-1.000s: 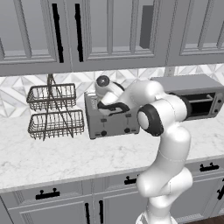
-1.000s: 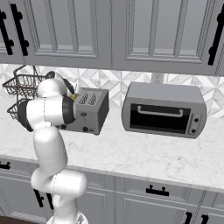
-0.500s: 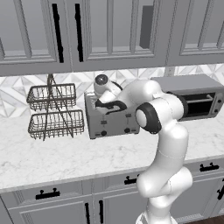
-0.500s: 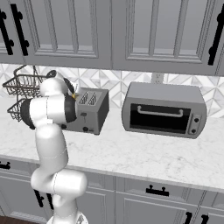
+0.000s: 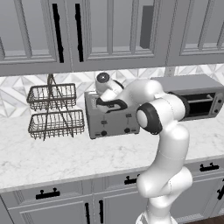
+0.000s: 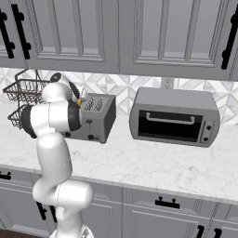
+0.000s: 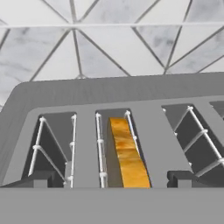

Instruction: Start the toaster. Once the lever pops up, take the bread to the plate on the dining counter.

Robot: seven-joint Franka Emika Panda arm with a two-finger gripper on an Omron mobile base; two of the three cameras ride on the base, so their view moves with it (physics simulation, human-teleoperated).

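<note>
The grey toaster (image 5: 111, 119) (image 6: 95, 118) stands on the marble counter against the tiled wall. In the hand view, its top (image 7: 109, 94) is close below me, with the golden bread (image 7: 127, 153) standing upright in the second slot from the left. My gripper (image 7: 111, 181) (image 5: 106, 101) hovers just above the toaster's top and is open. Its fingertips (image 7: 37, 178) stand on either side of the bread's slot, and nothing is held. The plate and the dining counter are out of view.
A wider grey toaster oven (image 5: 197, 103) (image 6: 174, 116) sits to the right of the toaster. A two-tier wire basket (image 5: 54, 111) stands to its left. Grey upper cabinets (image 5: 109, 30) hang overhead. Bare marble counter (image 5: 65, 157) lies in front.
The hand has shifted slightly up and to the left above the toaster. The gripper has stayed open, and the toaster and bread have not moved.
</note>
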